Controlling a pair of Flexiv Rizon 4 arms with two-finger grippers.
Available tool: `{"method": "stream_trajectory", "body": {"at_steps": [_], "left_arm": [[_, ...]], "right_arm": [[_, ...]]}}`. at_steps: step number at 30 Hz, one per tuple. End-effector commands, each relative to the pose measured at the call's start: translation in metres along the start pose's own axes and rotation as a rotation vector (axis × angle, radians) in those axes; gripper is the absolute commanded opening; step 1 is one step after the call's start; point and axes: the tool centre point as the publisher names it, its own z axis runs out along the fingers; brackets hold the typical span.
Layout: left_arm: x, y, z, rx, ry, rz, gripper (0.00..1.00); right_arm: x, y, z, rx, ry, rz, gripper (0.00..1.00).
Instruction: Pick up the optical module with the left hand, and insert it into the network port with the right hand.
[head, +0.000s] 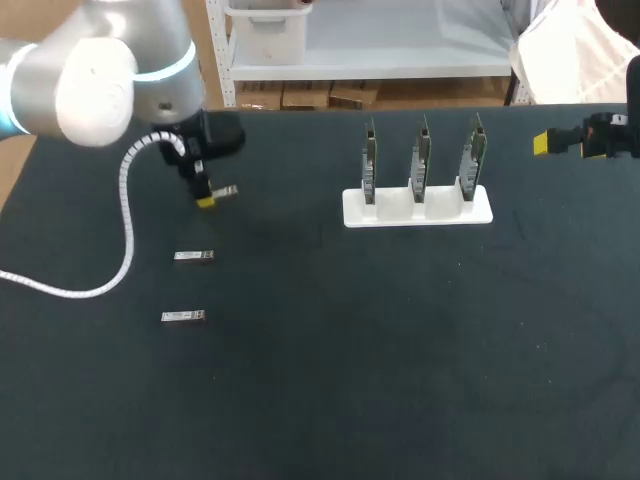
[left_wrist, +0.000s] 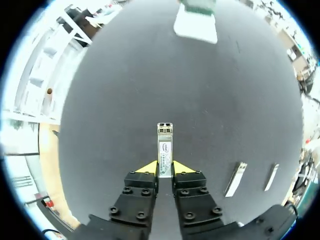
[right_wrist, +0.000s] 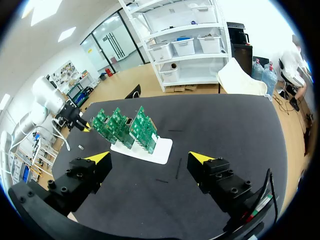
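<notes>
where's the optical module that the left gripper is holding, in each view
Head view: the optical module juts out of the left gripper, well to the left of the white board stand.
Left wrist view: the module is clamped between the gripper's fingers, pointing ahead toward the stand.
Right wrist view: too small to make out; the left gripper shows far off beside the stand.
Shared landmark: the stand.

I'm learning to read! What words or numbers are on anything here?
Label on the optical module in the left end effector: print there, too small to read.
Two spare modules on the table: too blurred to read.
The green boards: no readable text.
</notes>
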Motion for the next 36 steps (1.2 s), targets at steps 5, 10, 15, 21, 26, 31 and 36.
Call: {"method": "stream_trajectory", "body": {"at_steps": [5, 10, 15, 21, 26, 31, 36], "left_arm": [[-0.029, 0.015, -0.073, 0.014, -0.38, -0.066, 0.0], [-0.06, 0.016, -0.122, 0.069, -0.685, -0.057, 0.0], [-0.078, 0.009, -0.157, 0.121, -0.918, -0.043, 0.0], [-0.078, 0.008, -0.162, 0.112, -0.951, -0.053, 0.0], [-0.078, 0.008, -0.162, 0.112, -0.951, -0.053, 0.0], [-0.075, 0.002, -0.159, 0.119, -1.001, -0.074, 0.0], [-0.108, -0.016, -0.171, 0.12, -1.155, -0.033, 0.0]], "right_arm": [[0.0, 0.001, 0.0, 0.004, 0.0, 0.001, 1.0], [0.0, 0.001, 0.0, 0.004, 0.0, 0.001, 1.0], [0.0, 0.001, 0.0, 0.004, 0.0, 0.001, 1.0], [0.0, 0.001, 0.0, 0.004, 0.0, 0.001, 1.0], [0.0, 0.001, 0.0, 0.004, 0.0, 0.001, 1.0], [0.0, 0.001, 0.0, 0.004, 0.0, 0.001, 1.0], [0.0, 0.001, 0.0, 0.004, 0.0, 0.001, 1.0]]}}
